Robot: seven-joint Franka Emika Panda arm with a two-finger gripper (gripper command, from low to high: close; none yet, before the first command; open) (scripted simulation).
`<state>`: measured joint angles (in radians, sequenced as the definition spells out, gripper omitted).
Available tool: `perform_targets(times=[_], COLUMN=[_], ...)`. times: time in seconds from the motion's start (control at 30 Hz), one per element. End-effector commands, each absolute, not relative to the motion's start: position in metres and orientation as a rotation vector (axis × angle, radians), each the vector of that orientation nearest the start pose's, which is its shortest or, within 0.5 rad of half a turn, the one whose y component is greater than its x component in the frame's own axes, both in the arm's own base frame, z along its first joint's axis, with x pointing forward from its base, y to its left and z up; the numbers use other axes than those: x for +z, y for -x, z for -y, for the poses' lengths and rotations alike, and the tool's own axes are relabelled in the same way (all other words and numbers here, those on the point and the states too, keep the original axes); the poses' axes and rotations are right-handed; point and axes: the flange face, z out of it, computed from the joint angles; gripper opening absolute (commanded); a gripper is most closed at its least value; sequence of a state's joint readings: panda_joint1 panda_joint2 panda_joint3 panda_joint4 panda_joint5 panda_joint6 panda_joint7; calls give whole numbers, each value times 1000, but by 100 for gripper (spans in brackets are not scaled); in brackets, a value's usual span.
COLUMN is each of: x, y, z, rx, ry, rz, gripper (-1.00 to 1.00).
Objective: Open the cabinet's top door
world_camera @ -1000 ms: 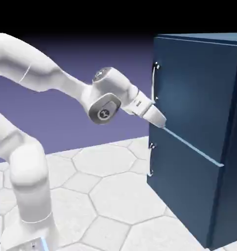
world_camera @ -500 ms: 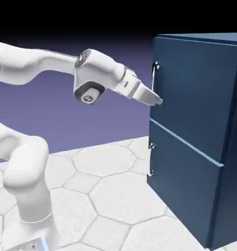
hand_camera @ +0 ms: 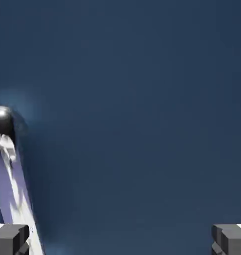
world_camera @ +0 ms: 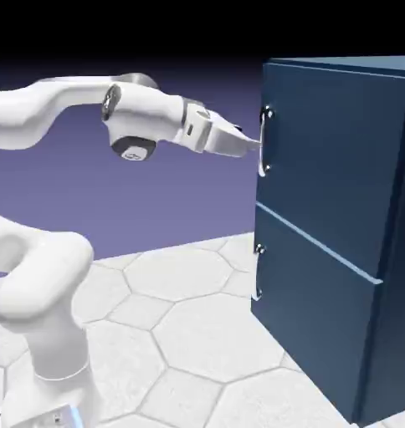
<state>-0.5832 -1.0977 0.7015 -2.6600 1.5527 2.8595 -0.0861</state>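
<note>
**Operator:** Where is the top door, and is it shut?

**Observer:** You see the top door [world_camera: 327, 159] as the larger upper panel of the navy cabinet [world_camera: 398, 251], which stands on the pale hexagon-tiled floor [world_camera: 197, 334] at the exterior view's right. It sits flush with the front, with the thin light-blue seam [world_camera: 319, 242] running below it. Its long silver bar handle [world_camera: 263, 140] stands upright at the panel's left edge. Under the seam you have the shorter lower panel [world_camera: 310, 326] with its own small handle [world_camera: 258, 272].

**Operator:** And the gripper?

**Observer:** Your gripper [world_camera: 249, 144] is level with the long handle, roughly at the middle of its height, with its tip right at the bar. Whether it touches, you cannot tell from the side. In the hand view the two grey fingertips [hand_camera: 10, 239] sit at opposite bottom corners, so the jaws are spread wide and hold nothing. The handle [hand_camera: 15, 194] runs up beside the left fingertip, just inside it, to a dark round mount [hand_camera: 0, 119], and the rest of that view is plain navy door [hand_camera: 132, 99].

**Operator:** How is the arm posed?

**Observer:** Your forearm [world_camera: 47, 109] reaches almost horizontally from the left, the wrist [world_camera: 135, 125] is in line with it, and the hand points straight at the cabinet's front. The lower arm link [world_camera: 47, 309] rises at the bottom left.
</note>
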Motion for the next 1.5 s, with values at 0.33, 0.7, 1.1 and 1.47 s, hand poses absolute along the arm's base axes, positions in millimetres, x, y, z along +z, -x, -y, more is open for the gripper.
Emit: perform_targets(times=[0.33,0.7,1.1,1.47], x=[564,525,525,525], y=[-326,-360,-344,-260], z=[-85,-108,-81,-21], rx=[-1671,-1791,-1687,-1506], ry=[1815,1756,1766,1762], rz=[-863,-775,-621,-368], gripper=[0,0,-100,-100])
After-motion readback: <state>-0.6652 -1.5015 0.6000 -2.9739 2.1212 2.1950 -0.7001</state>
